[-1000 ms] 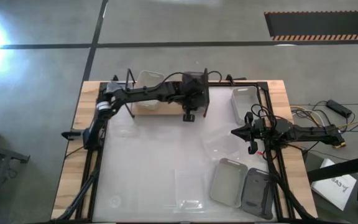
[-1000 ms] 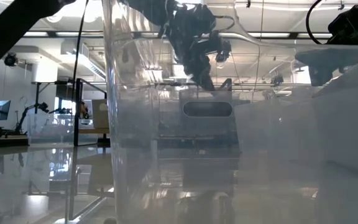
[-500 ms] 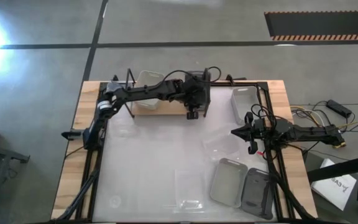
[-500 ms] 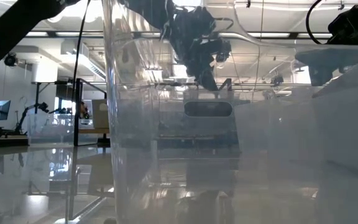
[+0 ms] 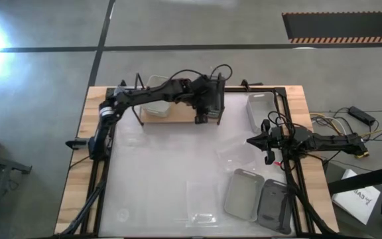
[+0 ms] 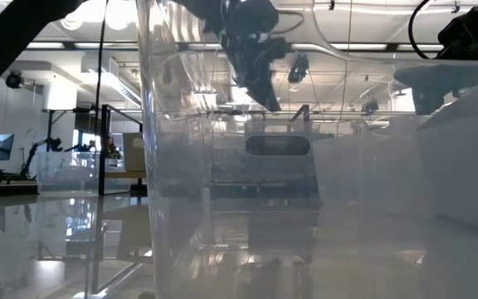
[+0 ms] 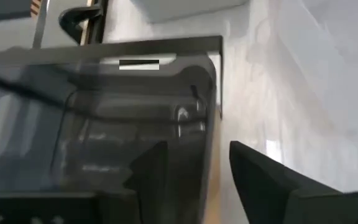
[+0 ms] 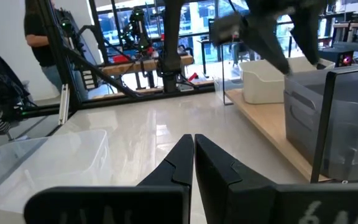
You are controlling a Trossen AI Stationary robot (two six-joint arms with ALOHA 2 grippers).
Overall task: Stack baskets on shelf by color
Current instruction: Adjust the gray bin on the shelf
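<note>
No readable text from my end. Only candidate: white sheet (image 5: 365, 196) on the floor by the surface's right edge in the high view, w/ dark print on it, too small to make out. Striped hazard edge on the dark floor mat (image 5: 342, 28) at top right is a pattern, no lettering. Low and wrist views: no labels, brands or nos. I can read.

— What is different now?
— The left gripper (image 5: 201, 118) lets go of the dark grey basket (image 5: 209, 96) on the shelf (image 5: 171, 113). Its fingers (image 7: 261, 176) are apart now.
— Anything else?
— The left arm lifts a bit higher.
</note>
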